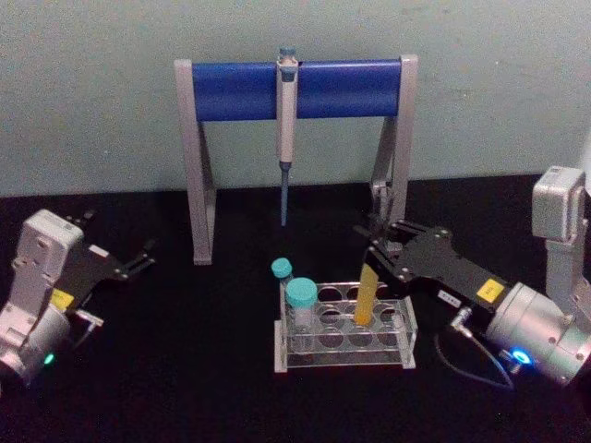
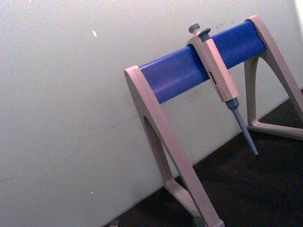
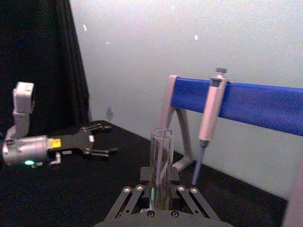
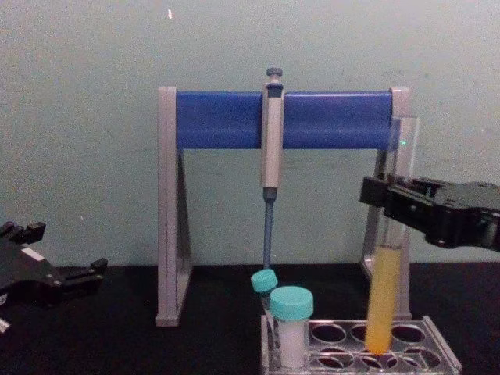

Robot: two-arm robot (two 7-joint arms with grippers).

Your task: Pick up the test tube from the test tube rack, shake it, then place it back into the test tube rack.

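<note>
The test tube is a long clear glass tube with yellow-orange liquid in its lower part. It leans slightly, and its round bottom sits at a back-row hole of the clear test tube rack. My right gripper is shut on the tube's middle, above the liquid. From the chest, the tube rises past the gripper to an open mouth near the blue bar. The right wrist view looks along the tube held between the fingers. My left gripper stays open at the far left, away from the rack.
Two teal-capped vials stand in the rack's left holes. Behind the rack stands a grey stand with a blue bar, a pipette hanging from its middle. The table is black, with a pale wall behind.
</note>
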